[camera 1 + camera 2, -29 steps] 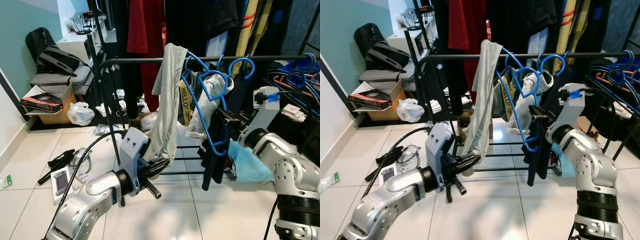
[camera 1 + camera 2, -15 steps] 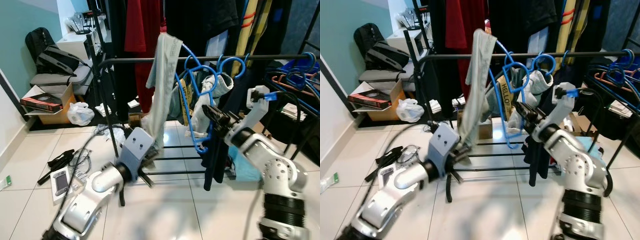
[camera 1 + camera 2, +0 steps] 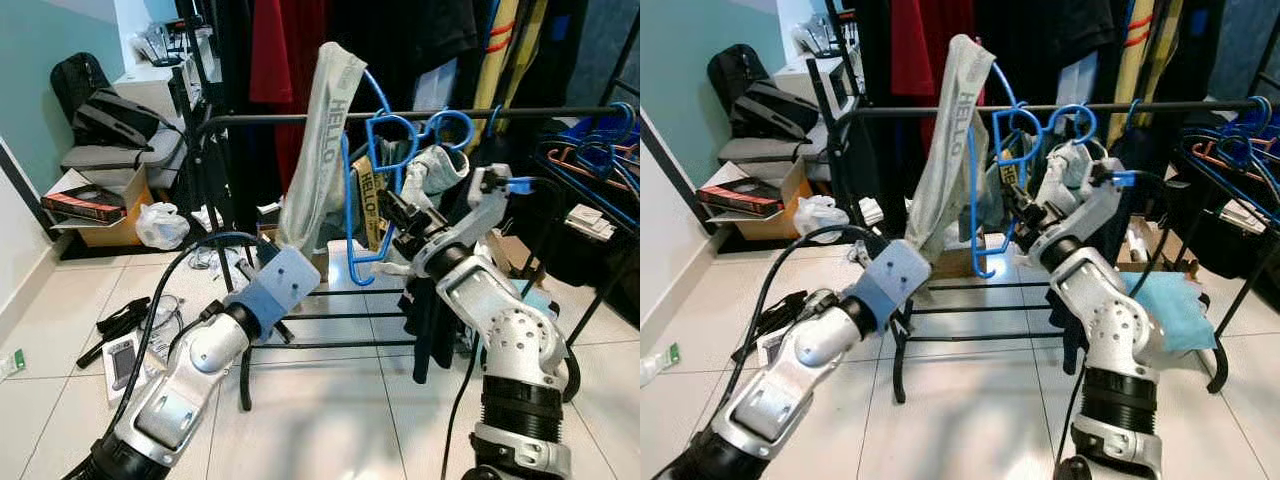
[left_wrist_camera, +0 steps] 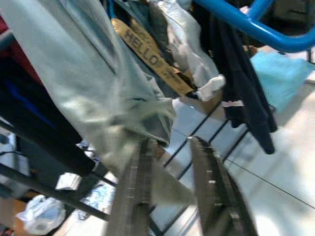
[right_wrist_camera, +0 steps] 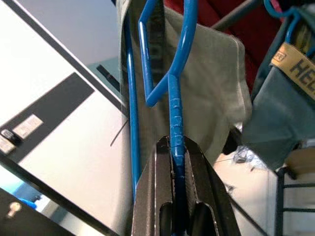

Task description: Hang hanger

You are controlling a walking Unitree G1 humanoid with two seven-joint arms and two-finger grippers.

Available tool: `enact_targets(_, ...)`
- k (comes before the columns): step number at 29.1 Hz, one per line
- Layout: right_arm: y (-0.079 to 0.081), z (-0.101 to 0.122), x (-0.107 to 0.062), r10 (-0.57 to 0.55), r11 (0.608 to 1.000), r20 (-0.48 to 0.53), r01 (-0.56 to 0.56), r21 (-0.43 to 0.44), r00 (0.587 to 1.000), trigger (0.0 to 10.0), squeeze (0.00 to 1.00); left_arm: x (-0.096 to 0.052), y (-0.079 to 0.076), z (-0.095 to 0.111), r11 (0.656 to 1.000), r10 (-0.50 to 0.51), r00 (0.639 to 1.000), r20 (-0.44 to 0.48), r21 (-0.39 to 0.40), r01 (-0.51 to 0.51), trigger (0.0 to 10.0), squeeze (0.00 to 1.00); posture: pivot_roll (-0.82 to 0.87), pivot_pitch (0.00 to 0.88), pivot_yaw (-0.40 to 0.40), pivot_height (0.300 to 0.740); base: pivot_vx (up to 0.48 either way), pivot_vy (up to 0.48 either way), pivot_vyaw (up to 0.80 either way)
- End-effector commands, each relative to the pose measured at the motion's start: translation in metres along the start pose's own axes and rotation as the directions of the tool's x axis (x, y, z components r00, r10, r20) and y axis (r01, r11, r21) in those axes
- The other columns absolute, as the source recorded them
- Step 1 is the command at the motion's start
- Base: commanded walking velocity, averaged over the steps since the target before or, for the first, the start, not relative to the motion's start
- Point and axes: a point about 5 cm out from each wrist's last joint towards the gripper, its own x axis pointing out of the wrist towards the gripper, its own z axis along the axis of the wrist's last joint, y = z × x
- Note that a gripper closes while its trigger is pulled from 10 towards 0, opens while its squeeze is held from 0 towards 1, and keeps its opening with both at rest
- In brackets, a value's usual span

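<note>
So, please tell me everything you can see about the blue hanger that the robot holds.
The blue hanger looks like thin plastic-coated wire. It is tilted and raised near the black rail. The right end effector is shut on it. A grey garment printed HELLO drapes over it, its lower end between the left end effector's fingers.

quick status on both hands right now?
Left hand: open around the hem of the grey garment.
Right hand: shut on the blue hanger.
</note>
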Motion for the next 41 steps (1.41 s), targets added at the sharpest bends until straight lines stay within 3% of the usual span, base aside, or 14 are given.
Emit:
enact_targets(1,0.008,0.001,0.000,0.044,0.996,-0.010,-0.044,-0.073,0.999,10.0,0.00,-0.002,-0.005,-0.003,0.999,-0.031,0.999,0.005,-0.032,0.031,10.0,1.00,-0.07,0.000,0.040,0.740,0.000,0.000,0.00)
enact_targets(7,0.014,-0.002,-0.003,0.089,0.966,-0.084,-0.106,-0.235,0.993,10.0,0.00,-0.002,-0.010,0.000,0.997,-0.075,0.997,0.028,-0.034,0.076,10.0,1.00,-0.07,0.000,0.040,0.740,0.000,0.000,0.00)
enact_targets(8,0.017,-0.003,-0.006,0.113,0.945,-0.109,-0.140,-0.294,0.988,10.0,0.00,-0.003,-0.010,0.002,0.995,-0.091,0.995,0.039,-0.037,0.092,10.0,0.22,-0.07,0.000,0.041,0.740,0.000,0.000,0.00)
enact_targets(9,0.017,-0.003,-0.006,0.113,0.945,-0.109,-0.140,-0.294,0.988,10.0,0.00,-0.003,-0.010,0.002,0.995,-0.091,0.995,0.039,-0.037,0.092,10.0,0.22,-0.07,0.000,0.041,0.740,0.000,0.000,0.00)
enact_targets(10,0.020,-0.004,-0.009,0.142,0.922,-0.127,-0.178,-0.344,0.982,10.0,0.00,-0.004,-0.008,0.004,0.994,-0.094,0.994,0.051,-0.047,0.096,10.0,0.00,-0.07,0.000,0.043,0.740,0.000,0.000,0.00)
enact_targets(16,0.023,-0.001,-0.017,0.204,0.850,-0.166,-0.258,-0.460,0.965,10.0,0.00,-0.005,0.008,0.014,0.993,-0.048,0.994,0.098,-0.103,0.058,10.0,0.00,-0.07,0.000,0.044,0.740,0.000,0.000,0.00)
enact_targets(18,0.015,0.013,-0.024,0.223,0.808,-0.129,-0.258,-0.531,0.966,10.0,0.00,-0.006,0.031,0.030,0.988,0.029,0.987,0.158,-0.157,-0.004,10.0,0.00,-0.06,0.000,0.043,0.740,0.000,0.000,0.00)
enact_targets(23,0.013,0.019,-0.027,0.236,0.789,-0.114,-0.259,-0.557,0.965,10.0,0.00,-0.008,0.042,0.038,0.984,0.059,0.981,0.187,-0.174,-0.026,10.0,0.00,-0.06,0.000,0.043,0.740,0.000,0.000,0.00)
enact_targets(25,0.011,0.030,-0.031,0.260,0.747,-0.103,-0.267,-0.608,0.960,10.0,0.00,-0.015,0.074,0.063,0.975,0.133,0.951,0.280,-0.212,-0.074,10.0,0.00,-0.05,0.000,0.040,0.740,0.000,0.000,0.00)
enact_targets(27,0.011,0.030,-0.031,0.260,0.747,-0.103,-0.267,-0.608,0.960,10.0,0.00,-0.015,0.074,0.063,0.975,0.133,0.951,0.280,-0.212,-0.074,10.0,0.00,-0.05,0.000,0.040,0.740,0.000,0.000,0.00)
enact_targets(30,0.011,0.032,-0.032,0.281,0.702,-0.135,-0.299,-0.647,0.950,10.0,0.00,-0.023,0.102,0.090,0.959,0.221,0.903,0.369,-0.251,-0.132,10.0,0.00,-0.04,0.000,0.040,0.740,0.000,0.000,0.00)
enact_targets(34,0.012,0.028,-0.031,0.293,0.680,-0.163,-0.325,-0.657,0.942,10.0,0.00,-0.025,0.108,0.098,0.950,0.262,0.883,0.388,-0.267,-0.165,10.0,0.00,-0.04,0.000,0.034,0.740,0.000,0.000,0.00)
enact_targets(36,0.016,0.014,-0.029,0.306,0.650,-0.222,-0.373,-0.662,0.926,10.0,0.00,-0.023,0.115,0.101,0.904,0.394,0.840,0.373,-0.324,-0.280,10.0,0.00,-0.04,0.000,0.029,0.740,0.000,0.000,0.00)
enact_targets(41,0.017,0.005,-0.027,0.322,0.637,-0.245,-0.401,-0.658,0.915,10.0,0.00,-0.020,0.113,0.097,0.868,0.461,0.828,0.319,-0.358,-0.345,10.0,0.00,-0.04,0.000,0.027,0.740,0.000,0.000,0.00)
